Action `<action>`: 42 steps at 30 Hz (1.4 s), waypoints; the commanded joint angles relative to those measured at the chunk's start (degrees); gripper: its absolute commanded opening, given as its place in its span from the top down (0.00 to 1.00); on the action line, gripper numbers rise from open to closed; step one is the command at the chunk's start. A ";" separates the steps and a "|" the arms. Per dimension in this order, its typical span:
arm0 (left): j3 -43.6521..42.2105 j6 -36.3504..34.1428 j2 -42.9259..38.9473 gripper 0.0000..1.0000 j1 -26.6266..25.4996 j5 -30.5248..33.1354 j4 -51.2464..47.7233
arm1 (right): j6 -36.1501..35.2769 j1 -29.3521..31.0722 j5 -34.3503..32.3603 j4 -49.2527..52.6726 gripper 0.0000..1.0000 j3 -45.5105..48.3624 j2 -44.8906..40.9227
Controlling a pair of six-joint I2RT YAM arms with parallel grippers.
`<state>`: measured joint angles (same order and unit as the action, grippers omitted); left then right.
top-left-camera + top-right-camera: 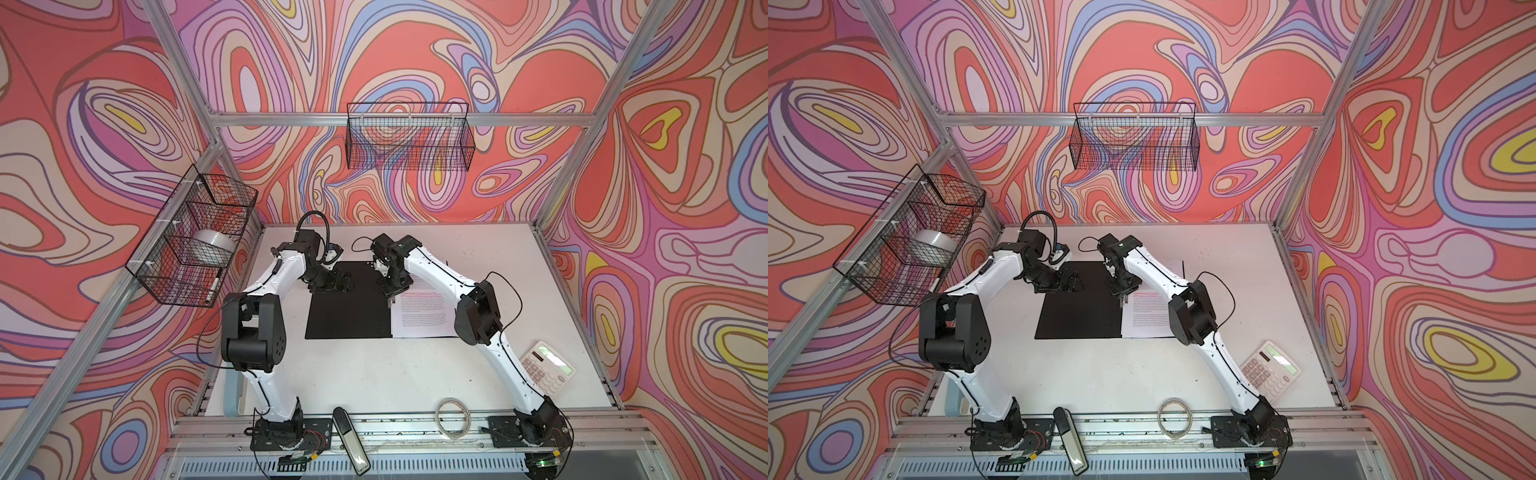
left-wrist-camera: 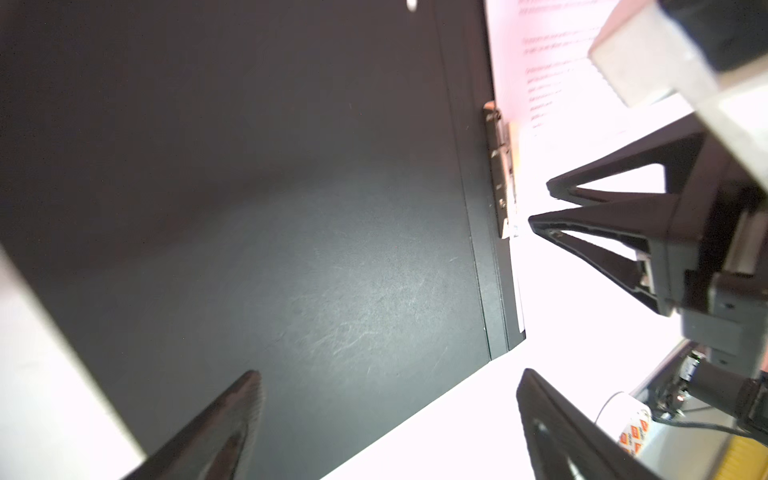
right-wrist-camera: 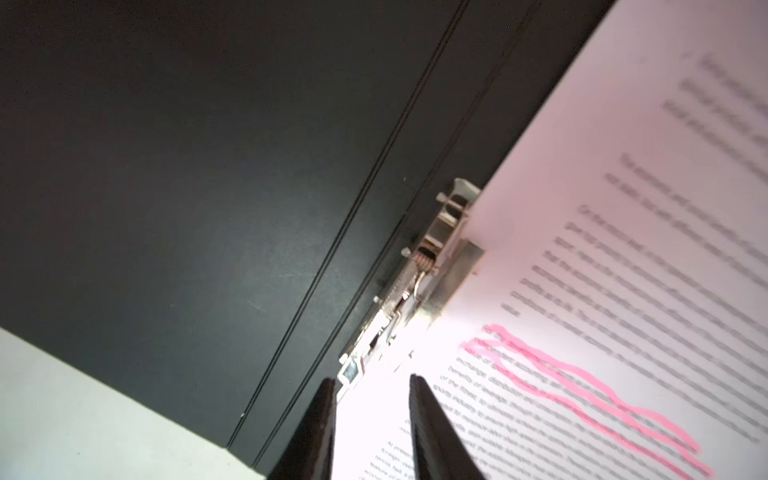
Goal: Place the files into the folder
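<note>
Though the right arm (image 1: 440, 278) hides part of the files (image 1: 419, 311), the right tool (image 3: 372, 415) sits slightly apart by the clip (image 3: 415, 274) of the folder (image 1: 349, 311); the left tool (image 2: 386, 415) gapes wide.

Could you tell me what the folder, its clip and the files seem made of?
The folder looks like matte black card or plastic, faintly scuffed. The clip seems bare metal: silvery, with a coil spring. The files look like thin printed paper.

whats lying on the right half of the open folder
White printed sheets with pink highlighting, edge at the metal clip. They hide that half of the folder; sheet count unclear.
</note>
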<state>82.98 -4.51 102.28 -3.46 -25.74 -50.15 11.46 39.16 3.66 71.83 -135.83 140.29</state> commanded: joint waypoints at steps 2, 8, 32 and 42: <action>1.68 0.31 -2.44 0.00 2.23 7.19 -5.61 | 6.02 -2.10 -3.62 -15.34 0.56 13.94 -16.79; 2.38 4.47 -0.08 0.00 4.82 9.79 -6.44 | 11.41 -8.75 0.95 -27.82 0.52 36.85 -31.90; -1.37 1.16 10.20 0.00 9.07 3.08 -4.38 | 8.60 -31.22 20.55 -35.13 0.37 62.21 -35.27; -0.52 -1.79 11.54 0.01 9.35 1.70 -3.51 | 8.57 -31.51 22.15 -36.88 0.37 60.35 -29.01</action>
<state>82.02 -3.68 112.49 5.37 -22.57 -53.10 20.67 7.94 24.67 35.99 -73.71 109.80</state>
